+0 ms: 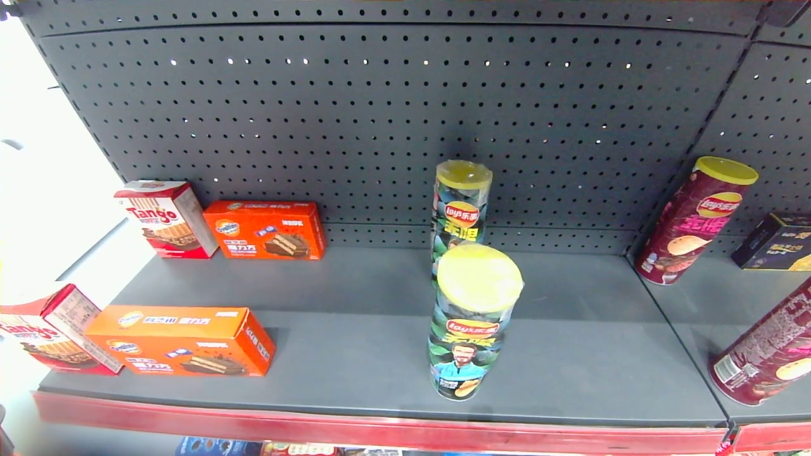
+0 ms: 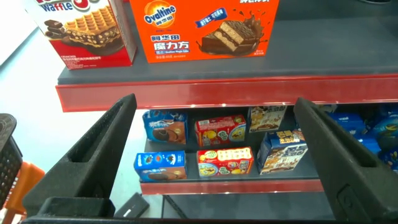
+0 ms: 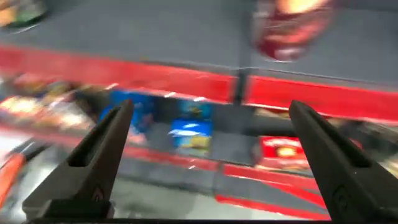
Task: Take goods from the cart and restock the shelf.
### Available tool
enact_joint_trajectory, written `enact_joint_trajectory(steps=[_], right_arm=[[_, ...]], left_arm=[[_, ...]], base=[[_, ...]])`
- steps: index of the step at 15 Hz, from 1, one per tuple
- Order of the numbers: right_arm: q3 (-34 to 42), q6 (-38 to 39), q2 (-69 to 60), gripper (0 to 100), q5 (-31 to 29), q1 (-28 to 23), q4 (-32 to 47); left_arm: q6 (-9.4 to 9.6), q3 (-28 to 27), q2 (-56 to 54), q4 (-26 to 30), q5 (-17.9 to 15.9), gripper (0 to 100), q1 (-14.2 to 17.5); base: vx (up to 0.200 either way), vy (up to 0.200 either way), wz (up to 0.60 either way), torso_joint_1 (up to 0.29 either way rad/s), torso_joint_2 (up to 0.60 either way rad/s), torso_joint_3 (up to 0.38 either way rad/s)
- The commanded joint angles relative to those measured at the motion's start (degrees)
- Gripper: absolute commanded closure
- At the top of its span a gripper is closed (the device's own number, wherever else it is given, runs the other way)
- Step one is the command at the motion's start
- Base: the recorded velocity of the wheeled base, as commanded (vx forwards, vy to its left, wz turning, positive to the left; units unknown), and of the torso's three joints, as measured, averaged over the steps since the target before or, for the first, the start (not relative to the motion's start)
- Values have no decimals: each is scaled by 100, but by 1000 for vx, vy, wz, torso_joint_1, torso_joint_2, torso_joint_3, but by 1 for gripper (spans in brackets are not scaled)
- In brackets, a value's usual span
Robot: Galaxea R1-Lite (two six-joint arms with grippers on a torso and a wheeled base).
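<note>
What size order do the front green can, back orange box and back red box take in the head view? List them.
1. Front green can, helped by nearness to the camera.
2. Back orange box and back red box: look about alike.

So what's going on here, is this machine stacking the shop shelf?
A two-armed robot is restocking a shop shelf. Right now both the left gripper and right gripper are open and empty, facing the shelving. A green chip can stands upright mid-shelf, a second can behind it.
</note>
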Motion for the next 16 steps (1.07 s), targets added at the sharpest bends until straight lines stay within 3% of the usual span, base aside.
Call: enact_joint_trajectory(steps=[1,4,5,6,7,9,13,14,15,16], right_arm=[[51,7,-536,0,-196,-239,-117],[94,191,-606,0,59,-230,-187],[253,288,-606,0,-205,-239,-565],[420,279,-606,0,-1146,-239,-1005],[437,270,-624,0,-1269,-230,-1014],[472,200,-624,0,-750,-230,-1093],[516,736,-624,0,-1321,-239,-1145],[534,95,-624,0,-372,-221,-961],[508,-266,-615,0,120,-221,-759],[508,7,-615,0,-82,-230,-785]], left_arm=[[0,0,7,-2,1,0,1],[9,0,7,-2,1,0,1],[0,0,7,-2,1,0,1],[9,0,7,-2,1,0,1],[0,0,7,-2,1,0,1],[9,0,7,-2,1,0,1],[26,0,7,-2,-8,0,1],[70,0,7,6,-35,0,1],[88,0,7,6,-35,0,1],[79,0,7,6,-26,0,1]], base=[[0,0,0,0,0,0],[0,0,0,0,0,0],[0,0,0,0,0,0],[0,0,0,0,0,0],[0,0,0,0,0,0],[0,0,0,0,0,0],[0,0,0,0,0,0],[0,0,0,0,0,0],[0,0,0,0,0,0],[0,0,0,0,0,0]])
